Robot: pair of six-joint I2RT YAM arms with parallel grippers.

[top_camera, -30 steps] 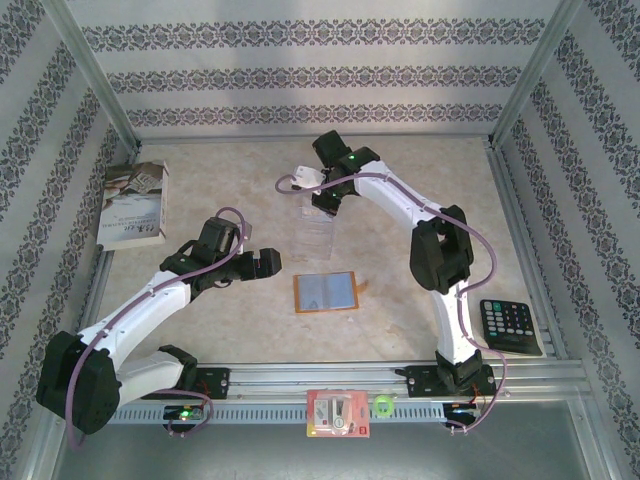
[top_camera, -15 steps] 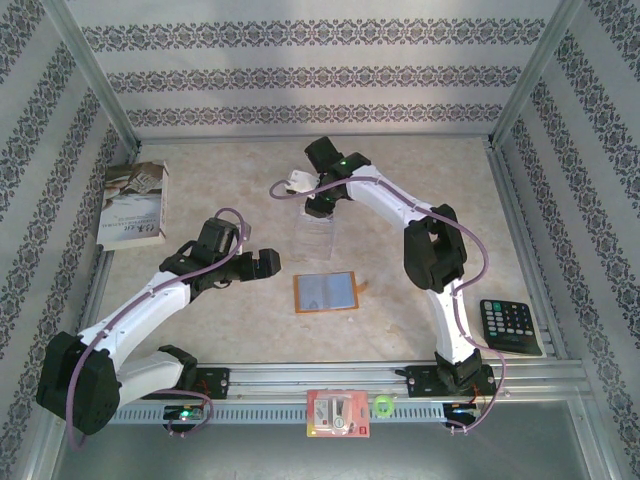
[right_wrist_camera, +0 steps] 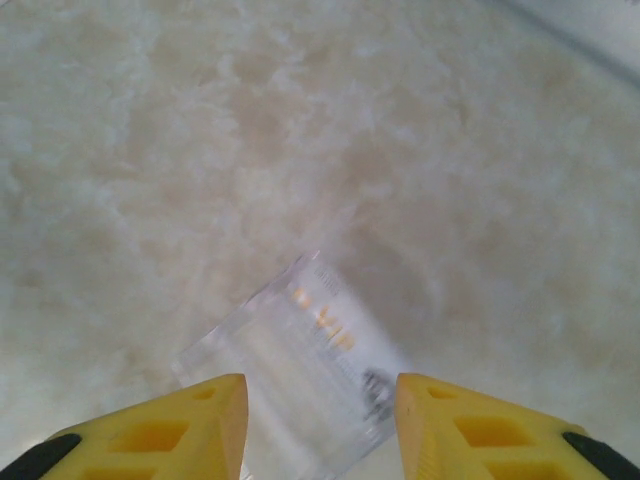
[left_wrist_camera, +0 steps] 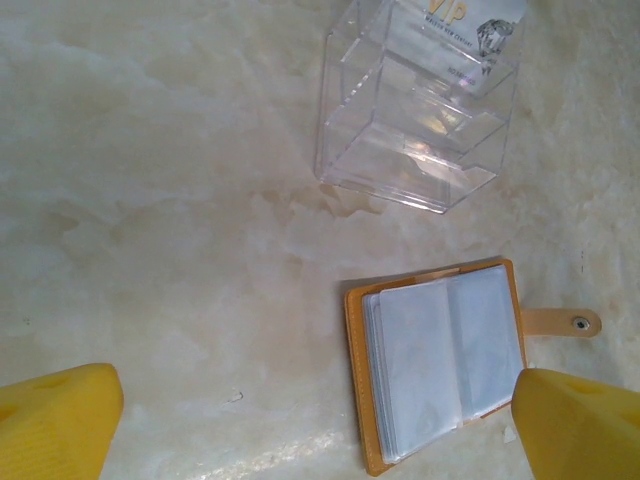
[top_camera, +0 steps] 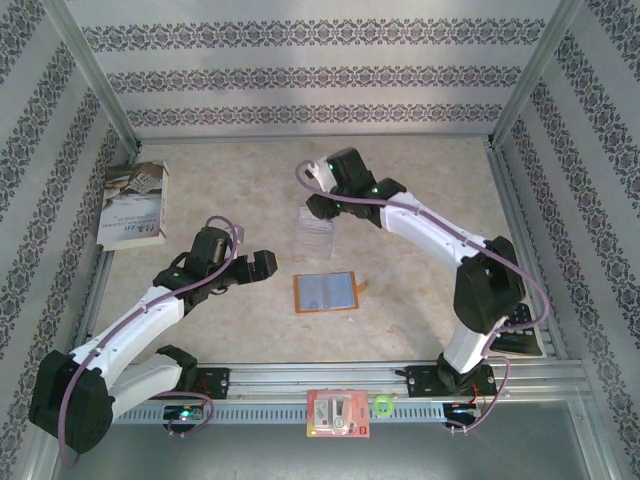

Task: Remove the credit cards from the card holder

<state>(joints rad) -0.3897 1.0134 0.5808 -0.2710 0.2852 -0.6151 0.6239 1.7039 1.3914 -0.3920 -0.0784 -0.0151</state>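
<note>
orange-tan card holder (top_camera: 324, 292) open on desk (top_camera: 230, 180) | left claw (left_wrist_camera: 315, 435) spread left of it | right claw (right_wrist_camera: 320, 420) spread above credit card (right_wrist_camera: 325, 335) in clear tray (left_wrist_camera: 400, 150)

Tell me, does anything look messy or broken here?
Nothing spilled or broken. The small orange-tan leather wallet lies open, pockets up, strap poking out sideways. One pale rectangular card sits in the clear plastic tray.

White arms (top_camera: 140, 315) with black joints, trailing mauve cables — yellow fingers (right_wrist_camera: 160, 425), seemingly black-tipped.
</note>
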